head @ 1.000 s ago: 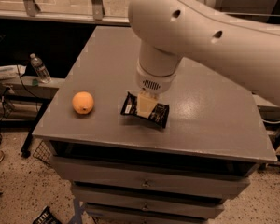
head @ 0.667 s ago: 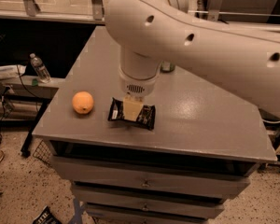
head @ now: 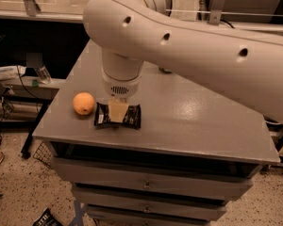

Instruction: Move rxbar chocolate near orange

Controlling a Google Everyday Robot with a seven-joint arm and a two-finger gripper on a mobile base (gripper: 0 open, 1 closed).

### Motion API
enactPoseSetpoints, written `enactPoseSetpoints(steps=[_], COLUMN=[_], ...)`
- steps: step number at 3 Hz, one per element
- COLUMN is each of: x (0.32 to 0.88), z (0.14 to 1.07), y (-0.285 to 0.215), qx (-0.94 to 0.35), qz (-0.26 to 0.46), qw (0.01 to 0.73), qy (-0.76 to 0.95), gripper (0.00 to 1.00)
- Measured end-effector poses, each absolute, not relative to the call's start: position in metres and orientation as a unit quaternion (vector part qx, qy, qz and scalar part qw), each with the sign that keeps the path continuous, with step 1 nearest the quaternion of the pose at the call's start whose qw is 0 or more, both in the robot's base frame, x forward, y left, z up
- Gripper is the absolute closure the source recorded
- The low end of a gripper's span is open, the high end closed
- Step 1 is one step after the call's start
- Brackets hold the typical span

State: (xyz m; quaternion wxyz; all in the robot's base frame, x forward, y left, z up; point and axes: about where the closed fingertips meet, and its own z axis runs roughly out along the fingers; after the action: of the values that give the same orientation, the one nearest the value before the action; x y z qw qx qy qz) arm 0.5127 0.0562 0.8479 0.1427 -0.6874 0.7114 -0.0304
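A grey metal tabletop (head: 193,112) sits on a cabinet of drawers (head: 146,185), above a speckled floor, with a dark cluttered shelf off to the left. The white arm (head: 188,46) comes in from the right edge and bends down over the front-left part of the top. There the gripper (head: 117,108) stands slightly tilted on the middle of the rxbar chocolate (head: 130,117). I cannot tell whether its jaws are clamped on the wrapper or only pressing on it.

A second ago the bar lay nearer the middle of the front edge, with a plain gap of bare table between it and the orange (head: 84,103). Since then the bar and gripper have slid together toward the left edge, and that gap has closed. The orange has stayed where it was, near the front-left corner. The bar is now just beside it, close to the front edge, though I cannot tell whether they touch. By my judgement the moving is as good as done. What seems left is to release the bar and lift away without nudging the fruit, which would roll easily.

The bar lies flat with its long axis nearly parallel to the front edge. It looks less skewed than a second ago. Its left short end points at the orange, and its right short end points toward the right edge.
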Motion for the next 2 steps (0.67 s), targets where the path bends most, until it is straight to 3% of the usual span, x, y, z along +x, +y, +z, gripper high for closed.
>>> enactPoseSetpoints(steps=[1, 2], x=[0.5172, 0.5172], z=[0.843, 0.8456], y=[0.0603, 0.0603], qx=[-0.689, -0.689], qz=[-0.029, -0.029], qw=[0.137, 0.137], qy=[0.711, 0.711], gripper=[1.0, 0.82])
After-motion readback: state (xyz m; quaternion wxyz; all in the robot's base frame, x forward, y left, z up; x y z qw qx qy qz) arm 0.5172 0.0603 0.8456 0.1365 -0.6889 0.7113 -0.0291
